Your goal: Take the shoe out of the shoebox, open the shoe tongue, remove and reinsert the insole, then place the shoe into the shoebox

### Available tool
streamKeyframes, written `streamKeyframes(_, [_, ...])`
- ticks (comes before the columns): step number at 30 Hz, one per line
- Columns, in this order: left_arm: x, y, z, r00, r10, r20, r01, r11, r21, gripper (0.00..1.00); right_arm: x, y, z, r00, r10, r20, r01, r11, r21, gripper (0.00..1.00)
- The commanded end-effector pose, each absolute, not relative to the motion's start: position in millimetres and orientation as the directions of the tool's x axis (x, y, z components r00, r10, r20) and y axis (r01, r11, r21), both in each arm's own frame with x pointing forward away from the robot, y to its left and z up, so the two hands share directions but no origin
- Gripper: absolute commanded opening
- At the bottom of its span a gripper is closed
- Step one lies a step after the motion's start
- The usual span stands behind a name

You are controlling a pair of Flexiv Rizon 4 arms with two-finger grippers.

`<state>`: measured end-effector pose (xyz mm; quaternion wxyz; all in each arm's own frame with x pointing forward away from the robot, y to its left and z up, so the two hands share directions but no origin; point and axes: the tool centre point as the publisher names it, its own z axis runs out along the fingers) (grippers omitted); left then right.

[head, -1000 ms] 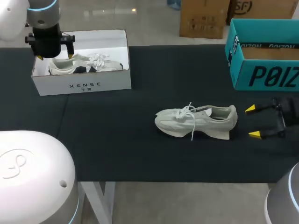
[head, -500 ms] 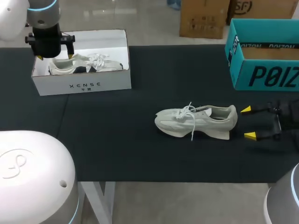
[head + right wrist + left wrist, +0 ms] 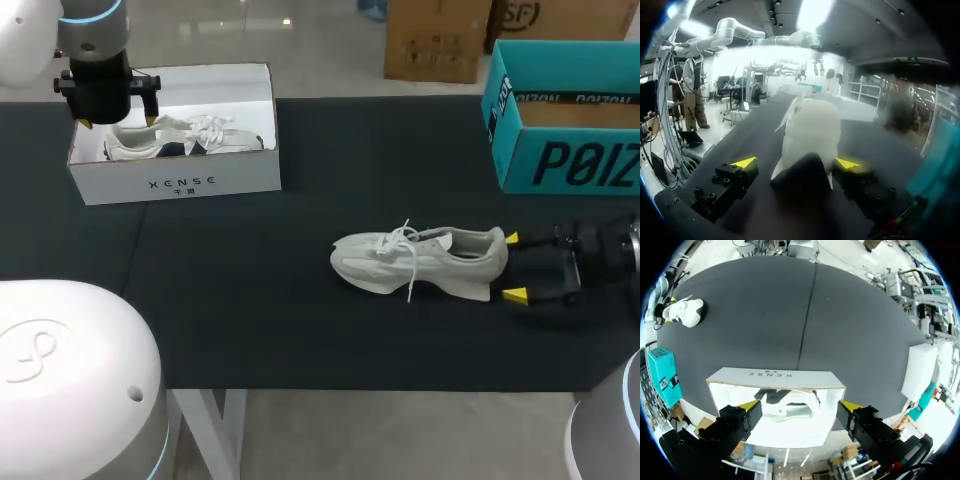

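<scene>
A pale grey shoe [image 3: 420,262] lies on its sole mid-table, toe to the left. My right gripper [image 3: 513,267] is at its heel, open, one yellow tip on each side of the heel end; no contact shows. In the right wrist view the shoe's heel [image 3: 810,130] fills the gap in my right gripper [image 3: 795,163]. My left gripper [image 3: 117,122] hangs open over the left end of the white shoebox [image 3: 175,180], which holds a second shoe [image 3: 185,137]. The left wrist view looks down past my left gripper [image 3: 800,405] at that boxed shoe [image 3: 787,407].
A teal box [image 3: 560,115] stands at the back right, close behind my right arm. The white shoebox's front wall [image 3: 775,376] faces the table's dark middle, and the loose shoe [image 3: 684,312] shows far off beyond it.
My right gripper has slid left along the table until its tips reach the shoe's heel. The left arm, both shoes and the boxes have not moved.
</scene>
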<state>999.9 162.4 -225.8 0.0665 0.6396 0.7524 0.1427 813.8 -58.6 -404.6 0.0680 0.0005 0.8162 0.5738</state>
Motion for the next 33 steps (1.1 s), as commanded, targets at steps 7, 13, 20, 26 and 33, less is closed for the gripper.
streamKeyframes(7, [1000, 162, -226, -0.173, 0.981, 0.085, 0.944, 0.141, 0.300, 1.00, 819, -36, -416, -0.991, 0.071, -0.112, -0.083, 0.327, 0.941, 1.00])
streamKeyframes(13, [1000, 162, -226, -0.173, 0.981, 0.085, 0.944, 0.141, 0.300, 1.00, 824, -32, -420, -0.990, 0.079, -0.116, -0.084, 0.325, 0.942, 1.00])
streamKeyframes(20, [1000, 162, -226, -0.173, 0.981, 0.085, 0.944, 0.141, 0.300, 1.00, 833, -27, -425, -0.989, 0.087, -0.121, -0.088, 0.321, 0.943, 1.00])
streamKeyframes(26, [1000, 162, -226, -0.173, 0.981, 0.085, 0.944, 0.141, 0.300, 1.00, 844, -24, -424, -0.989, 0.073, -0.128, -0.098, 0.320, 0.942, 1.00])
streamKeyframes(33, [1000, 162, -226, -0.173, 0.981, 0.085, 0.944, 0.141, 0.300, 1.00, 851, -22, -422, -0.990, 0.053, -0.134, -0.109, 0.328, 0.938, 1.00])
